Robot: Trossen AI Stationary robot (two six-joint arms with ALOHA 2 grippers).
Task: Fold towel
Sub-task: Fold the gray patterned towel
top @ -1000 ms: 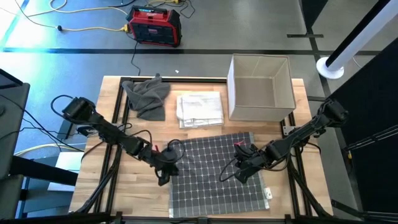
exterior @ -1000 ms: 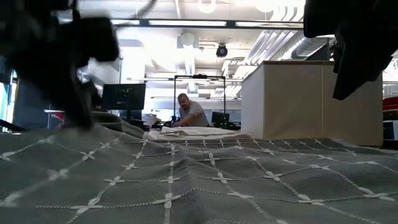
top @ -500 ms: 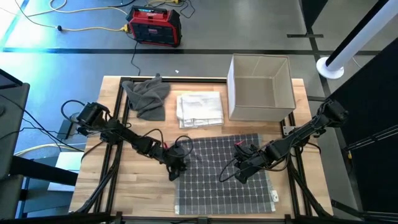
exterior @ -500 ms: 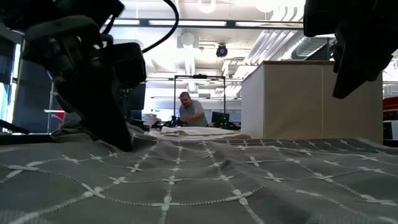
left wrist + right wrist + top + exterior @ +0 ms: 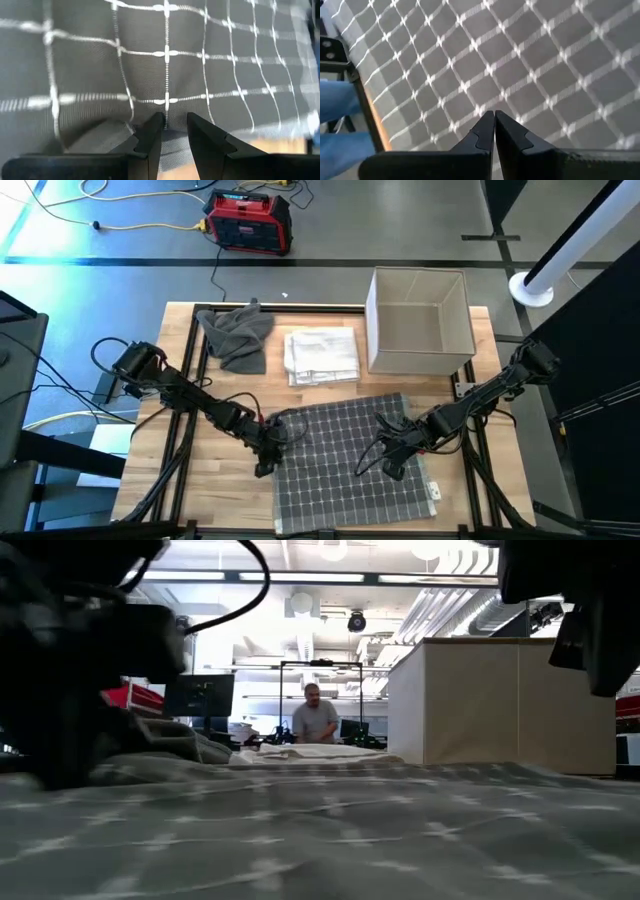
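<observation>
The grey checked towel (image 5: 350,460) was spread nearly flat on the front half of the table (image 5: 180,490), its near edge at the table's front edge. It was judged that the fold had not yet been made and that the step in hand was the taking up of the cloth at its two sides.

The left gripper (image 5: 266,450) was placed at the towel's left edge, about midway along it, where the cloth was rucked a little. In the left wrist view the jaws were seen parted only narrowly, with a small ridge of cloth lying at the tips of the fingers (image 5: 150,135); whether that ridge was truly pinched could not be told, and the grip was judged as no more than begun.

The right gripper (image 5: 393,463) was held over the right part of the towel, inside its right edge. In the right wrist view its fingers (image 5: 482,132) were pressed together, tip to tip, with no fold of cloth visible between them; contact with the towel could not be made out.

For the next move a firm hold on both edges would be called for, then a lift and a carry across so that one half is laid on the other.

Behind the towel a crumpled grey cloth (image 5: 236,333), a folded white cloth (image 5: 322,356) and an open box (image 5: 420,320) were ranged along the back edge.
</observation>
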